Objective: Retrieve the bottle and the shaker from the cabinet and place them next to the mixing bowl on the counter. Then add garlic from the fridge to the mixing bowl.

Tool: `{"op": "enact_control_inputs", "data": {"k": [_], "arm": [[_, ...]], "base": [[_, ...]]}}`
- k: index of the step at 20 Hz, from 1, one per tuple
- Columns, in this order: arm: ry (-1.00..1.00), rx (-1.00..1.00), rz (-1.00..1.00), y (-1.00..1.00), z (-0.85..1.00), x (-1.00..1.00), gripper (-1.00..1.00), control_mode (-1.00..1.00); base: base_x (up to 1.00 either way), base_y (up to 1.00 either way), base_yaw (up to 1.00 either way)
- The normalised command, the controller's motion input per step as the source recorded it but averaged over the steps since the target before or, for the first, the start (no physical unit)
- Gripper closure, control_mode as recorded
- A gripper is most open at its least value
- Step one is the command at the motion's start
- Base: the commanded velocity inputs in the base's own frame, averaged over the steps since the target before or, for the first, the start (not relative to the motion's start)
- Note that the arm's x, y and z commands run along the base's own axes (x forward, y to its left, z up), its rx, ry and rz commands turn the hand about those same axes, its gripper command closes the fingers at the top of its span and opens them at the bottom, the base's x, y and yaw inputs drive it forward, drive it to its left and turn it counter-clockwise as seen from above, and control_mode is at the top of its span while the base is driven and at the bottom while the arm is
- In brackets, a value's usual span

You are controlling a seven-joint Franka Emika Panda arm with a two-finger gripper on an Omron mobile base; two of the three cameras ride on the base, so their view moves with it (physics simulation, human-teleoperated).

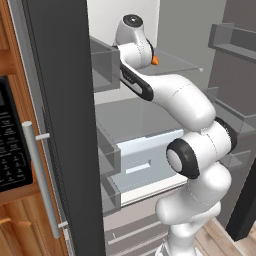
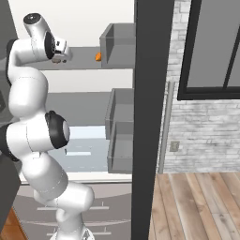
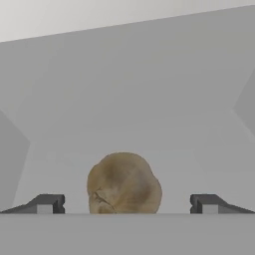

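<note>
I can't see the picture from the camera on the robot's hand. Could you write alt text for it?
A brownish, lumpy garlic bulb sits on a pale grey fridge shelf, centred between the two dark fingertips of the open gripper, which stand wide apart on either side of it without touching it. Plain grey fridge walls rise behind.

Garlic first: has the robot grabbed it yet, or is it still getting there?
Not yet. The fridge door already stands open. The gripper is open, with the garlic sitting on the fridge shelf between its fingertips. Still left: closing on it and carrying it to the mixing bowl.
</note>
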Motion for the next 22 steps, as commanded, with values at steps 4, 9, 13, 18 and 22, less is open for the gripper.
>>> {"op": "enact_control_inputs", "data": {"k": [4, 9, 13, 18, 22], "arm": [[0.0, 0.0, 0.0, 0.0, -0.07, 0.0, -1.0, -1.0], [0.0, 0.0, 0.0, 0.0, -0.15, 0.0, -1.0, -1.0], [0.0, 0.0, 0.0, 0.0, -0.07, 0.0, -1.0, -1.0], [0.0, 0.0, 0.0, 0.0, -0.04, 0.01, -1.0, -1.0], [0.0, 0.0, 0.0, 0.0, -0.1, 0.04, -1.0, -1.0]], "base": [[0.0, 0.0, 0.0], [0.0, 0.0, 0.0], [0.0, 0.0, 0.0], [0.0, 0.0, 0.0], [0.0, 0.0, 0.0]]}}
